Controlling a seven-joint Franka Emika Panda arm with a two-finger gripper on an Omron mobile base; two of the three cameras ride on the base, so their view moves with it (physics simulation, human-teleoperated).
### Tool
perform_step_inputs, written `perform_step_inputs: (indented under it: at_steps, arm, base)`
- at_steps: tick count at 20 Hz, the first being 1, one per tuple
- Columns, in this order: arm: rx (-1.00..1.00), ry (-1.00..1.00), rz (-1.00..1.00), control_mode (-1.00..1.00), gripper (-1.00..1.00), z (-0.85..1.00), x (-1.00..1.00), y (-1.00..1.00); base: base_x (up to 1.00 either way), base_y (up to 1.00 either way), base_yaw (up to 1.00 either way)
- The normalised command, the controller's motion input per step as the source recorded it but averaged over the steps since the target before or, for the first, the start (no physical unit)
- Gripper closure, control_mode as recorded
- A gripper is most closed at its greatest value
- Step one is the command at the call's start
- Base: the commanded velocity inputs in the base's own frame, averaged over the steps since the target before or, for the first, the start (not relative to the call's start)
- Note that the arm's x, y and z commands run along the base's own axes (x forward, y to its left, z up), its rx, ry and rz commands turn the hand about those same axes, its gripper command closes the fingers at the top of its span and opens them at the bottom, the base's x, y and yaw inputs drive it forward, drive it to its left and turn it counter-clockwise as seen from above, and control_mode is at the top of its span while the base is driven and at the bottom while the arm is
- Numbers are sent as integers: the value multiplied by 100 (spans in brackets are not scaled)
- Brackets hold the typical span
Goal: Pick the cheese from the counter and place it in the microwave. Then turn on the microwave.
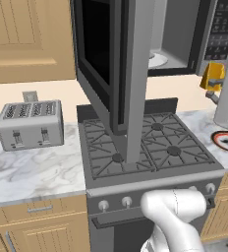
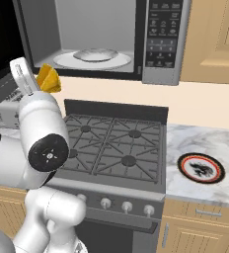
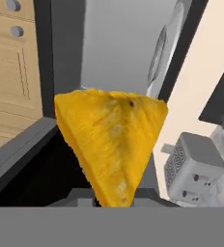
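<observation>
The cheese [image 3: 111, 144], a yellow-orange wedge, is held up in the air in my gripper [image 3: 113, 195], which is shut on it. In the right base view the cheese [image 2: 48, 79] hangs above the stove's left side, just below and left of the microwave's [image 2: 94, 34] open cavity with its white turntable [image 2: 94, 58]. From the left base view the cheese [image 1: 212, 76] sits at the end of my arm, under the microwave's button panel [image 1: 224, 27]. The microwave door [image 1: 106, 64] stands swung wide open. The fingertips show on either side of the wedge's lower end.
A black gas stove [image 2: 111, 146] lies under the microwave. The silver toaster [image 1: 30, 123] stands on the marble counter [image 1: 32, 170] at left. A dark red-rimmed plate [image 2: 201, 168] rests on the counter at right. Wooden cabinets flank the microwave.
</observation>
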Motion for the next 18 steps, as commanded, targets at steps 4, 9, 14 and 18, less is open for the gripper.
perform_step_inputs:
  at_steps: [4,9,14,18]
  arm:
    - [20,9,0,-100,100,19,0,0]
    - [19,10,-1,-100,100,17,1,0]
    - [22,11,-3,-100,100,17,5,0]
    - [28,15,-6,-100,100,17,18,0]
  base:
    - [0,0,0]
    - [0,0,0]
    - [0,0,0]
    - [0,0,0]
